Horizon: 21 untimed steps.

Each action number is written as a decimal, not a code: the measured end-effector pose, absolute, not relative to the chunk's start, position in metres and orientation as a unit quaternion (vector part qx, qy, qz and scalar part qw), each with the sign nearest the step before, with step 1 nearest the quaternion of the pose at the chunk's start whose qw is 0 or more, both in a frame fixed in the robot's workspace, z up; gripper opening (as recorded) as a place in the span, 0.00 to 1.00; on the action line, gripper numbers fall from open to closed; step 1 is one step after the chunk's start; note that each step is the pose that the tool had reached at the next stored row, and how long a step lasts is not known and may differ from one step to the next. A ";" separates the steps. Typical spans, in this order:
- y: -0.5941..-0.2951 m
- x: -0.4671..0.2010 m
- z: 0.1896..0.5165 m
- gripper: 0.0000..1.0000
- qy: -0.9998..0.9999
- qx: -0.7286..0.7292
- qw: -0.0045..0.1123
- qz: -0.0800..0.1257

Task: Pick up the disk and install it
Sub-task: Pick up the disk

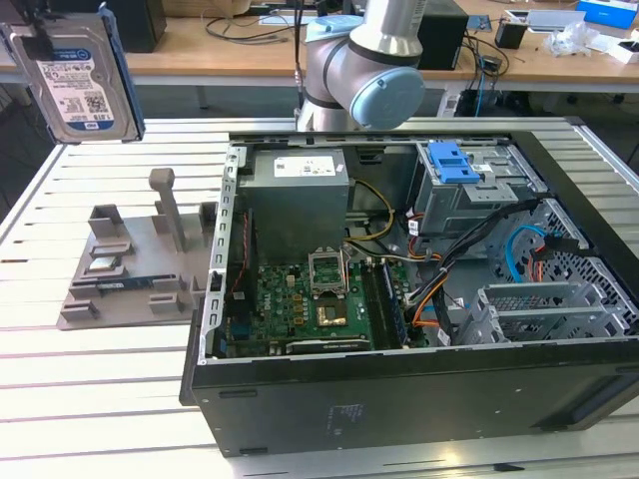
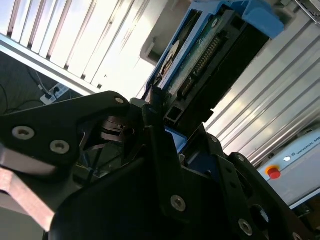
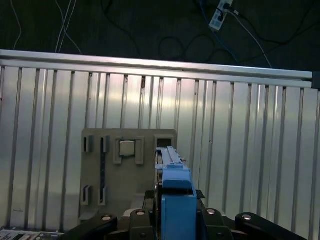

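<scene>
The fingers (image 2: 160,147) sit clamped on the disk (image 1: 82,78), holding it upright well above the grey holder (image 1: 130,264) on the table (image 1: 90,389), probably to clear its posts; the open computer case (image 1: 399,404) stands well apart

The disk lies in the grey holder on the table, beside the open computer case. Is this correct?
No. The gripper holds the disk up in the air, clear of the grey holder, as the exterior view shows. The holder does stand beside the open computer case.
</scene>
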<state>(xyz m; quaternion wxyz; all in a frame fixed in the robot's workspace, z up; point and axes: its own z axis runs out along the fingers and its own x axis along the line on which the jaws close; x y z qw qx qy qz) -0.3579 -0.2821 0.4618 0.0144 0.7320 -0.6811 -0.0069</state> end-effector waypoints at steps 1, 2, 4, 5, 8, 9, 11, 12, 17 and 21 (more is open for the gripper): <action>-0.282 -0.358 0.464 0.37 -0.681 0.732 0.014 -0.007; -0.282 -0.358 0.469 0.37 -0.681 0.732 0.014 -0.007; -0.282 -0.358 0.480 0.37 -0.681 0.732 0.014 -0.007; -0.282 -0.358 0.485 0.37 -0.681 0.732 0.014 -0.007; -0.282 -0.358 0.495 0.37 -0.681 0.732 0.014 -0.007; -0.282 -0.358 0.498 0.37 -0.681 0.732 0.015 -0.007; -0.282 -0.358 0.503 0.37 -0.681 0.732 0.014 -0.007; -0.282 -0.358 0.506 0.37 -0.681 0.732 0.014 -0.007; -0.282 -0.358 0.517 0.37 -0.681 0.732 0.014 -0.007; -0.282 -0.358 0.527 0.37 -0.681 0.732 0.014 -0.007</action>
